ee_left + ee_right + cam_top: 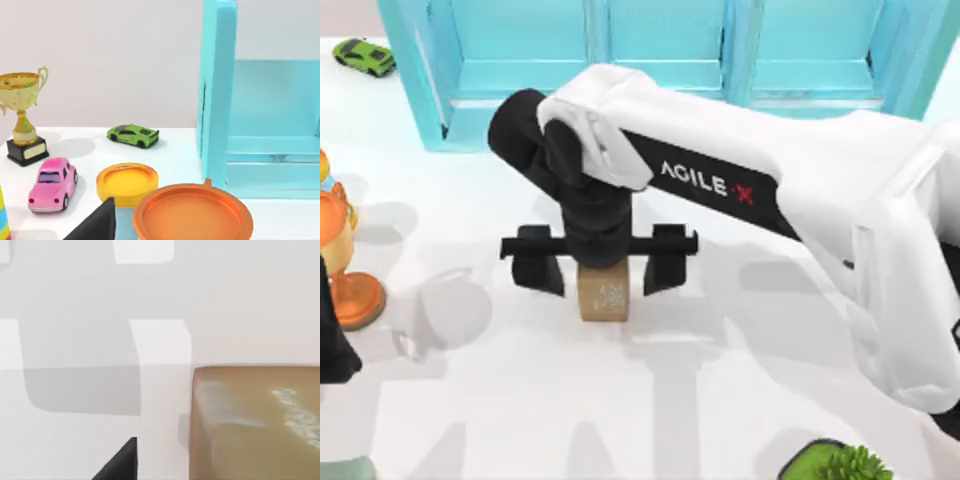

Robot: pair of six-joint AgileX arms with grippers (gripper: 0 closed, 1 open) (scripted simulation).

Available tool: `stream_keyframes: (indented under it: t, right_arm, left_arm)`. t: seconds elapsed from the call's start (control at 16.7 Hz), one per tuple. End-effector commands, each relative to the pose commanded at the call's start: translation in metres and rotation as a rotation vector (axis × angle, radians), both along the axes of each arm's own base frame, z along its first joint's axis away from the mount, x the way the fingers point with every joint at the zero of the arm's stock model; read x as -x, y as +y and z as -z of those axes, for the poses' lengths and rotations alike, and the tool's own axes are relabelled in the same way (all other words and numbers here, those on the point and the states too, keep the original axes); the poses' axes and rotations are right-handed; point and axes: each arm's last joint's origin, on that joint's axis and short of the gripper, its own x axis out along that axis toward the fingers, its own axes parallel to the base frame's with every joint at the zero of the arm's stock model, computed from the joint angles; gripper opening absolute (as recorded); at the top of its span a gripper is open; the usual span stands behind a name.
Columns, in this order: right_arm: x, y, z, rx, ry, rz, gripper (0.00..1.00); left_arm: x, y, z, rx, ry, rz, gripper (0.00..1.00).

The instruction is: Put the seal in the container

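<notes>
Hovering over the brown seal (pixel 603 294) on the white table (pixel 520 400), the right gripper (pixel 603 262) spreads its fingers wide open around it.

The seal (pixel 604 296) is a small tan block bearing a faint whitish mark. It sits on the counter (pixel 620 400) between the right claw's (pixel 602 262) spread fingers. The blue container (pixel 660 60) stands beyond the claw.

A rendered tabletop test scene, not a real room: a plain white desk (pixel 520 400) before a blank grey wall, scattered with toy-like props. A turquoise shelf unit (pixel 660 50) spans the top of the frame; toy cars (pixel 133 135), a gold trophy (pixel 22 120) and coloured dishes (pixel 192 215) sit near it.
</notes>
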Motion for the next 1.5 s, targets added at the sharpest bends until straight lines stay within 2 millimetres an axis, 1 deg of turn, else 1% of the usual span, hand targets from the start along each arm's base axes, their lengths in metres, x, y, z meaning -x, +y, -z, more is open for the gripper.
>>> stream_keyframes:
  t: [0.54, 0.6, 1.2, 1.32, 1.5]
  right_arm:
    - [0.000, 0.000, 0.000, 0.000, 0.000, 0.000, 0.02]
    - [0.000, 0.000, 0.000, 0.000, 0.000, 0.000, 0.00]
    - [0.001, 0.002, -0.001, 0.004, 0.004, -0.003, 0.00]
    - [0.001, 0.004, -0.006, 0.012, 0.011, -0.005, 0.00]
    - [-0.002, 0.009, -0.027, 0.014, 0.012, -0.005, 0.00]
  left_arm:
    - [0.000, 0.000, 0.000, 0.000, 0.000, 0.000, 1.00]
    - [0.000, 0.000, 0.000, 0.000, 0.000, 0.000, 1.00]
    - [0.000, 0.000, 0.000, 0.000, 0.000, 0.000, 1.00]
    - [0.000, 0.000, 0.000, 0.000, 0.000, 0.000, 1.00]
    - [0.000, 0.000, 0.000, 0.000, 0.000, 0.000, 1.00]
